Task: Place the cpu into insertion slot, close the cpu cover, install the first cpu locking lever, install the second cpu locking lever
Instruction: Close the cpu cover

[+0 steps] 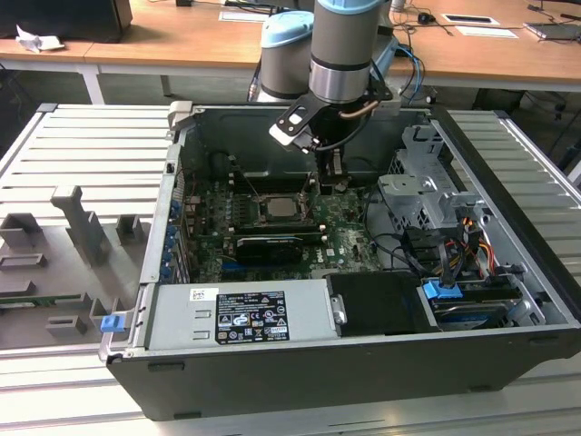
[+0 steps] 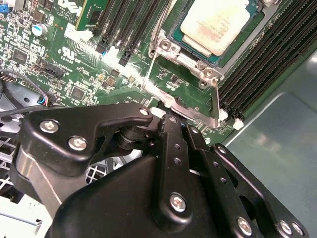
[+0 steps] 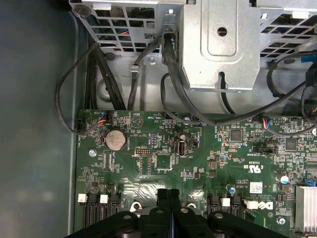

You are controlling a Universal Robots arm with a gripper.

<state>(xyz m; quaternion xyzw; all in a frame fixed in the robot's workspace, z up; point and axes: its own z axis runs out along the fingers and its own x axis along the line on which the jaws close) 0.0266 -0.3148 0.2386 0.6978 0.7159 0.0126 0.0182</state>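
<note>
In the exterior view: an open black computer case (image 1: 272, 372) lying on a ribbed grey metal worktop (image 1: 82, 154), with wooden desks (image 1: 182, 41) along the room behind. Grey fixture blocks (image 1: 82, 227) on the worktop toward the exterior view's left, right beside the case. Robot arm (image 1: 343, 54) reaching down into the case, gripper (image 1: 331, 180) low over the green motherboard (image 1: 349, 236), just beside the cpu (image 1: 278, 207) on the exterior view's right.

In the second wrist view: pale cpu seated in the insertion slot (image 2: 173, 32), silvery cpu cover (image 2: 187, 58) standing open beside it, long black memory slots (image 2: 267, 54) alongside. Black gripper tip near the far edge of the raised cpu cover; contact impossible to tell.

In the first wrist view: both fingers (image 3: 162, 198) pressed together above the board, a round coin battery (image 3: 115, 140) nearby, black cables (image 3: 173, 74) and a perforated metal cage (image 3: 218, 44) beyond, grey case floor (image 3: 34, 124) to one side.
</note>
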